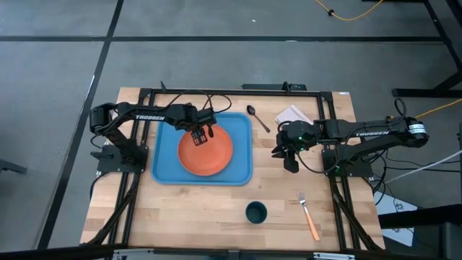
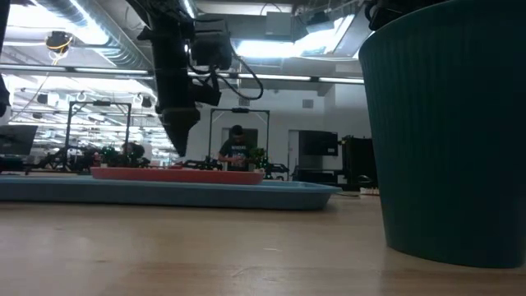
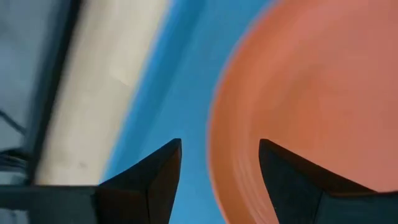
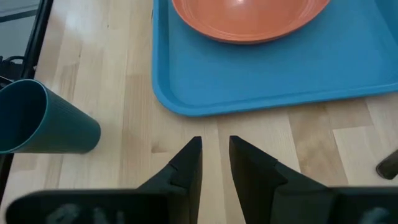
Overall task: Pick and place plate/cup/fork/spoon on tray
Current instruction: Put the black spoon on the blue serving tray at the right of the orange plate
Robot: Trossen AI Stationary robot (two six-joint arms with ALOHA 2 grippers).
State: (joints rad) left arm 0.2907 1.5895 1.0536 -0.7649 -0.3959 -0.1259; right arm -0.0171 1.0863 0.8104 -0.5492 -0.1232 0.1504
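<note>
plate [image 1: 206, 152] lies in tray [image 1: 162, 170], frame centre | left gripper [image 1: 201, 135] parted, empty, above plate rim: lift straight up | right gripper [image 1: 289, 160] slightly parted, empty | cup [image 1: 256, 212] next

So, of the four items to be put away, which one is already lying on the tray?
The plate, the round orange one, lies in the tray. The cup, fork and spoon are on the bare wood outside it.

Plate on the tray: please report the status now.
Plate lies in tray. Left pincer open above plate, empty. Right pincer nearly closed, empty, beside tray. Nothing blocking.
</note>
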